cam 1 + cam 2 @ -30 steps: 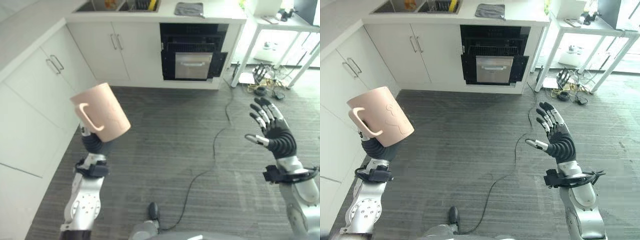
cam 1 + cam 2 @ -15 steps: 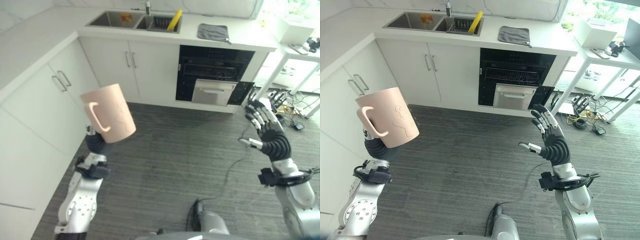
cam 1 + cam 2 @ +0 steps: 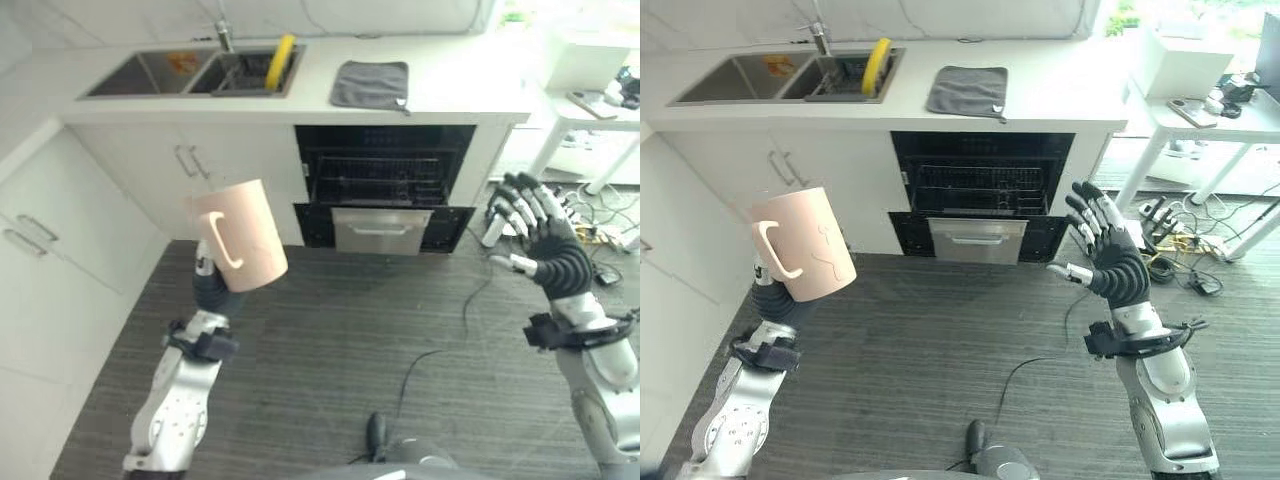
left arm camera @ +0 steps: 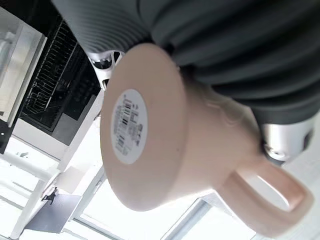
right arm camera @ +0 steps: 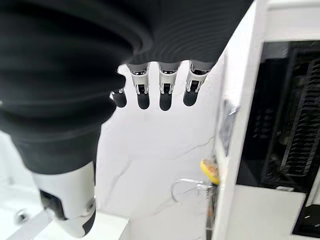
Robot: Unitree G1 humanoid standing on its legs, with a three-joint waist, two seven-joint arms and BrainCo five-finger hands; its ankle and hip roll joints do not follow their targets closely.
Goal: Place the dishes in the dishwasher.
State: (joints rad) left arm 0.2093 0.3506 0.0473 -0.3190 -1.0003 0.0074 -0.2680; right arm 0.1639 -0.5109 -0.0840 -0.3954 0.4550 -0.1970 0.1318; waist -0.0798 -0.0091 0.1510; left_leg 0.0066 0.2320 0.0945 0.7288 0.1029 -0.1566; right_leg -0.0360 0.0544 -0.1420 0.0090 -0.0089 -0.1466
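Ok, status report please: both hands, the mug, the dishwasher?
Left hand shut on pink mug, held up. Right hand open, empty. Dishwasher ahead, open, nothing in the way.

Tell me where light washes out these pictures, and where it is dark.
Left eye view: daylight washes out the side table at upper right; the open dishwasher interior is dark. Left wrist view: window glare behind the pink mug in the left robot hand.

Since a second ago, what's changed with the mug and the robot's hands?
Mostly the camera has moved: the view has swung so the open dishwasher now sits ahead, centred under the counter. The left robot hand still holds the pink mug raised, handle toward the camera. The right robot hand stays open and raised, holding nothing. Nothing was taken hold of or let go.
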